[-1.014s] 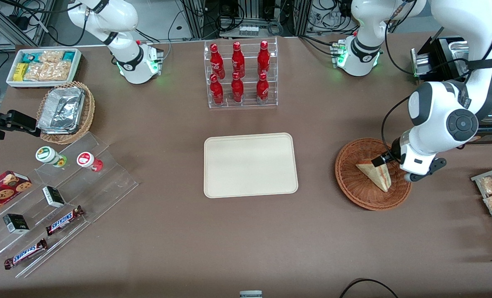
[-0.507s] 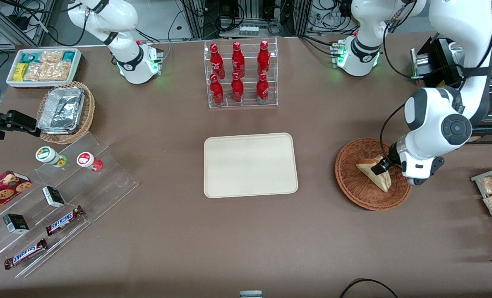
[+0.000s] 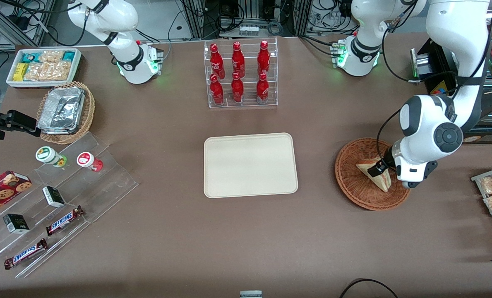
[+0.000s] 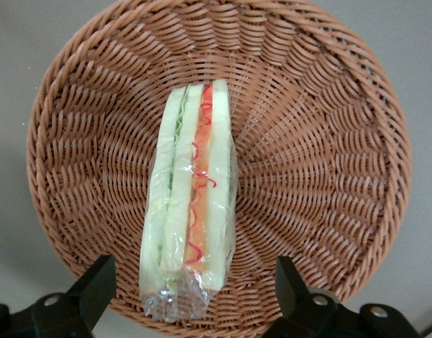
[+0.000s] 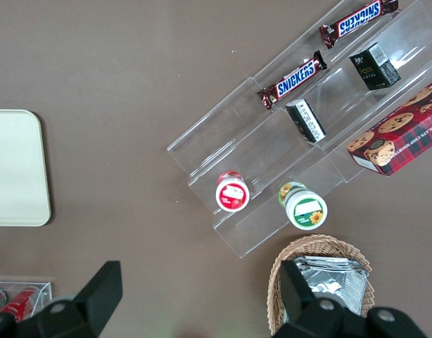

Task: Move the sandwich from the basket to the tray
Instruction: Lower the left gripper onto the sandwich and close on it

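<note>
Wicker basket (image 4: 321,141) at tray's (image 3: 250,165) 3 o'clock holds sandwich (image 4: 191,204) on edge; gripper (image 4: 191,296) hovers open, fingers straddling it, ready to pinch.

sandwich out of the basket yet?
No. The sandwich lies in the basket; the open hand straddles it, fingers apart.

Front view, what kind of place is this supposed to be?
Probably a robotics lab staged as a snack counter: a rack of red cola bottles, Snickers bars on clear steps, and equipment racks past the table. The left gripper, jaws open, hangs over the wrapped sandwich in the wicker basket.
</note>
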{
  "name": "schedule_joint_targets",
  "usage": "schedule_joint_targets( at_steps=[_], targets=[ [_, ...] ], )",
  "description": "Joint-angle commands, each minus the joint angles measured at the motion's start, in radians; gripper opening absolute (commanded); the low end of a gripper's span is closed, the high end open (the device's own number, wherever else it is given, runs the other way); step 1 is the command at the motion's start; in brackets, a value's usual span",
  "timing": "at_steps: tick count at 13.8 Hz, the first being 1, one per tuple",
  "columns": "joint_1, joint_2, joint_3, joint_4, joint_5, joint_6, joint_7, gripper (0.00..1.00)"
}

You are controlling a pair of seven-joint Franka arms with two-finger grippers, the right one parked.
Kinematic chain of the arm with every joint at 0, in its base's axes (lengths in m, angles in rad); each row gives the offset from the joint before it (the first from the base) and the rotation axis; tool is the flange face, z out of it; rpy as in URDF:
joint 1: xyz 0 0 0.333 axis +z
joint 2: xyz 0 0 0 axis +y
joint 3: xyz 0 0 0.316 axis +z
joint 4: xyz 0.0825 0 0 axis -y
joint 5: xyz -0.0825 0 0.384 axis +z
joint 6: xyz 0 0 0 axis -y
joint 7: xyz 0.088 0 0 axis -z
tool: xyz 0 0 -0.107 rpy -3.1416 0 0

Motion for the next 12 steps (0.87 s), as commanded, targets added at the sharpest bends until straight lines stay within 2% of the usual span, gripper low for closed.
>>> schedule_joint_targets(
  at_steps=[1,5,6,7,9,10,12],
  targets=[
    [-0.008,0.024,0.001,-0.008,0.027,0.036,-0.027,1.0],
    [-0.008,0.036,0.002,-0.018,0.044,0.051,-0.027,0.99],
    [-0.008,0.04,0.002,-0.019,0.044,0.054,-0.029,0.9],
    [-0.008,0.04,0.002,-0.027,0.042,0.062,-0.03,0.71],
    [-0.005,0.037,0.002,-0.045,0.044,0.083,-0.04,0.19],
    [-0.004,0.036,0.002,-0.05,0.044,0.085,-0.038,0.03],
    [-0.004,0.028,0.002,-0.05,0.044,0.076,-0.035,0.0]
  ],
)
